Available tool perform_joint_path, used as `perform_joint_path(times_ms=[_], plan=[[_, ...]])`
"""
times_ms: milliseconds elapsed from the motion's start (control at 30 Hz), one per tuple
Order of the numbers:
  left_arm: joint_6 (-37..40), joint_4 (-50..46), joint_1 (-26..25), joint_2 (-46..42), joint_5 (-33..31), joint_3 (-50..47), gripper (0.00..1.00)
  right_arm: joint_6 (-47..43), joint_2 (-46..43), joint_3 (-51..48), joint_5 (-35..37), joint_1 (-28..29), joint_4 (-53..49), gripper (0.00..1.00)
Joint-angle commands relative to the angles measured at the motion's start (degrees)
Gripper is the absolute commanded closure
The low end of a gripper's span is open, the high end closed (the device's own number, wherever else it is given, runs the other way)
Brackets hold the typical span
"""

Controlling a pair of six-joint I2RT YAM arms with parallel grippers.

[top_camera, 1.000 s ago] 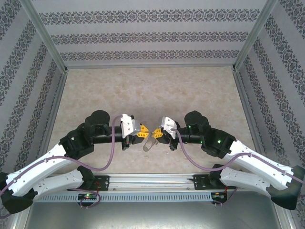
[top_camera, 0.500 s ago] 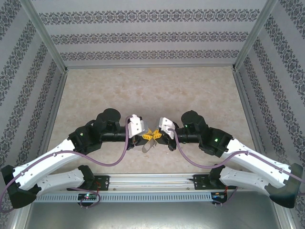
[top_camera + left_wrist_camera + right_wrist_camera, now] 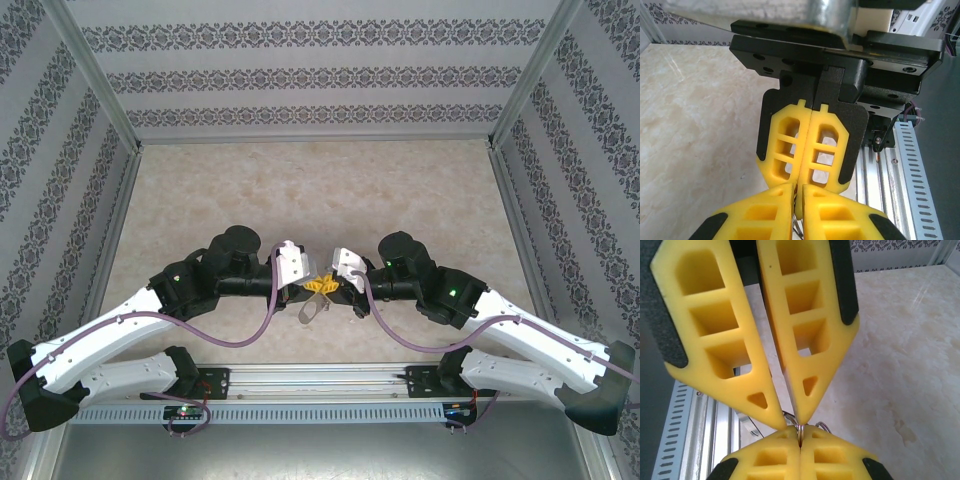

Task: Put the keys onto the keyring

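Now the L arm has swung in. A sec ago the left gripper (image 3: 311,286) sat apart from the right gripper (image 3: 329,288) w/ a clear gap. Now the yellow fingertips meet tip-to-tip, well above the beige marble-look table (image 3: 300,190). R arm has barely shifted.

Left fingers were a bit wider on approach and are now narrow, still slightly open around thin wire. Right fingers are almost fully closed, pads nearly together, tips on the same wire bundle.

The dull grey oval metal keyring (image 3: 312,308) hangs just below the meeting point, between the two grippers. Can't tell if it touches the table. Small wire rings (image 3: 822,427) poke out right at the tips.

Meaning, prob: only the right gripper has the ring so far, and the two-handed hold for threading is still being set up. Can't tell where the green-headed key is, or whether it's on the ring yet.
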Motion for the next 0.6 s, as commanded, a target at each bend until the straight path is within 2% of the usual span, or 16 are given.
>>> perform_joint_path(times_ms=[0, 400, 567], plan=[[0.97, -1.77, -0.62, 0.36, -0.13, 0.1, 0.84, -0.26, -1.27, 1.7, -2.17, -0.12, 2.13, 1.0], [1.14, -1.32, -0.62, 0.26, -1.14, -0.37, 0.77, -0.3, -1.71, 1.35, -2.97, -0.04, 2.26, 1.0], [1.22, -1.49, -0.62, 0.35, -0.86, -0.25, 0.84, -0.37, -1.8, 1.35, -2.99, -0.04, 2.24, 1.0]])
